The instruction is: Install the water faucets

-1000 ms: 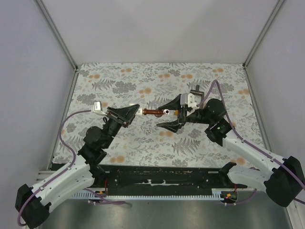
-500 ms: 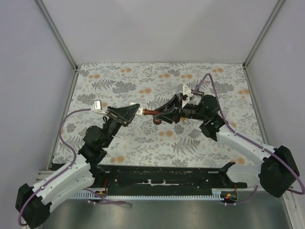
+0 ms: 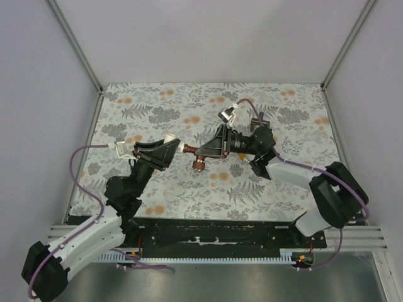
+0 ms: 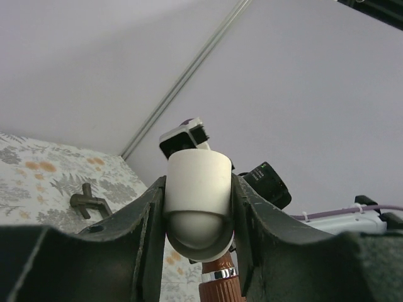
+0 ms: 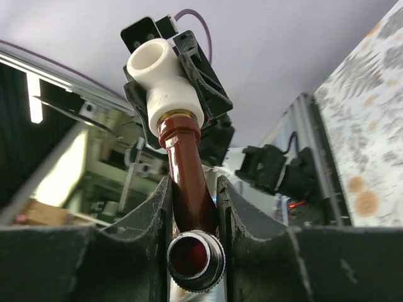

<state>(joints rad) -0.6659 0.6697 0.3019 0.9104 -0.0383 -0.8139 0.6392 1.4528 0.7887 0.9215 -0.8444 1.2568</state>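
A reddish-brown water faucet (image 3: 196, 153) hangs above the floral mat, joined at one end to a small white elbow fitting (image 3: 181, 148). My left gripper (image 3: 176, 148) is shut on that fitting (image 4: 196, 201), and the faucet's brown neck (image 4: 220, 286) shows just below it. My right gripper (image 3: 208, 151) is shut on the faucet's body (image 5: 187, 182), with the silvery threaded end (image 5: 195, 261) nearest the right wrist camera. The white fitting (image 5: 164, 82) and the left gripper's fingers (image 5: 204, 85) show beyond the faucet.
A dark grey T-shaped tool (image 3: 257, 119) lies on the mat (image 3: 157, 113) behind the right arm, also seen as the tool (image 4: 88, 204). Pale walls with metal corner posts (image 3: 75, 44) close in the mat on three sides.
My right gripper has closed on the faucet, then rolled its wrist with the faucet in its grip. The left gripper has kept hold of the white fitting and shifted slightly.
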